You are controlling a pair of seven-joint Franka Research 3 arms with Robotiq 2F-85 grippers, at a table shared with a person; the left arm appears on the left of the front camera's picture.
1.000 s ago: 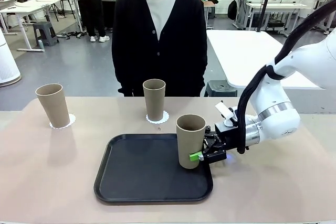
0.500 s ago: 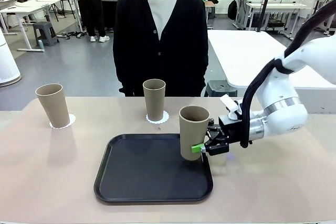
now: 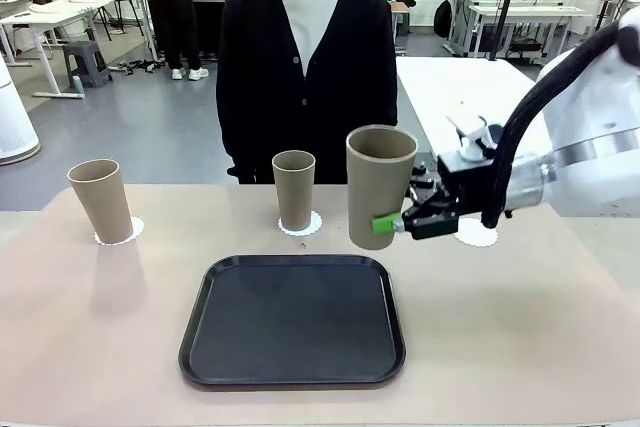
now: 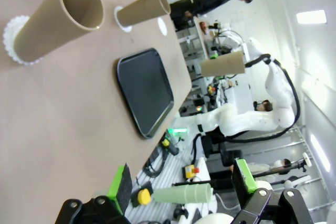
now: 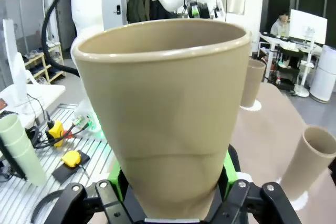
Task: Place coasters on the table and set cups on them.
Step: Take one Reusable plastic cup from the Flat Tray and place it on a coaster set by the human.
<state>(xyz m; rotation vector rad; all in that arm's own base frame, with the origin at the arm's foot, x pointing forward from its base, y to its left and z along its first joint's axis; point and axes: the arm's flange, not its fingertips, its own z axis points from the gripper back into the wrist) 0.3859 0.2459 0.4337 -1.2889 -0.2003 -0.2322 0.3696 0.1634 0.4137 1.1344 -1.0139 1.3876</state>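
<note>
My right gripper (image 3: 386, 224) is shut on a tan cup (image 3: 380, 185), holding it upright in the air above the back right corner of the black tray (image 3: 292, 319). In the right wrist view this cup (image 5: 168, 114) stands between the green pads. To its right a white coaster (image 3: 477, 236) lies bare on the beige table (image 3: 90, 337), partly hidden by the arm. Two more cups, at the left (image 3: 100, 200) and in the middle (image 3: 294, 189), each stand on a coaster (image 3: 119, 233) (image 3: 300, 225). My left gripper (image 4: 181, 182) is open, away from the cups (image 4: 58, 19) (image 4: 143, 8).
A person in a black cardigan (image 3: 305, 57) stands at the far side of the table, behind the middle cup. The tray (image 4: 145, 90) holds nothing. White tables and other people stand farther back in the room.
My right gripper has lifted the cup off the tray's right side and carried it almost straight up. The bare coaster now shows behind the arm.
</note>
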